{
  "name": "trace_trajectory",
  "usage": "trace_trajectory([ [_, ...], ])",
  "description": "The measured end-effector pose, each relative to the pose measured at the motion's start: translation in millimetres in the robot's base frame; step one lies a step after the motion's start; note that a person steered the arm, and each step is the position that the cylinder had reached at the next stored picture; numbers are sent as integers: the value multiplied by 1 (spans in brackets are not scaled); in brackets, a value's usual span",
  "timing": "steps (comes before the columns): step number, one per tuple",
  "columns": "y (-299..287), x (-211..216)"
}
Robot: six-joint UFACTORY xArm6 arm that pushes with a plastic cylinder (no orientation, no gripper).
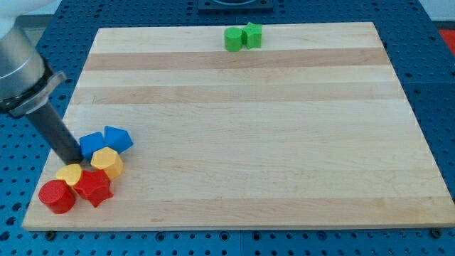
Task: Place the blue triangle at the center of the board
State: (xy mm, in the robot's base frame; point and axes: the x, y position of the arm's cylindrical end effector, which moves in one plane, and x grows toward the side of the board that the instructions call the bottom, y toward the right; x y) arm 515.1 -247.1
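Observation:
Two blue blocks lie at the board's lower left. The one nearer my rod (92,144) is blocky. The other blue block (118,137), just to its right, has an angled, wedge-like top and looks like the triangle. They touch each other. My tip (73,160) rests on the board at the left blue block's lower left edge, touching or nearly touching it. The dark rod slants up to the view's upper left.
Below the blue blocks sit a yellow block (107,162), a yellow heart-like block (70,173), a red star-like block (93,186) and a red cylinder (56,197). Two green blocks (233,38) (252,34) touch at the top edge. The wooden board (249,128) lies on a blue pegboard.

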Motion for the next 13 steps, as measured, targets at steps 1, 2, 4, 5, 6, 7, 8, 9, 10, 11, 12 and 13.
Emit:
trace_trajectory([
  [1,25,-33],
  [2,66,-62],
  [4,34,-53],
  [5,36,-34],
  [6,74,-33],
  [7,128,-33],
  [8,146,-31],
  [9,149,-21],
  [10,151,-14],
  [11,146,-3],
  [12,141,7],
  [13,177,9],
])
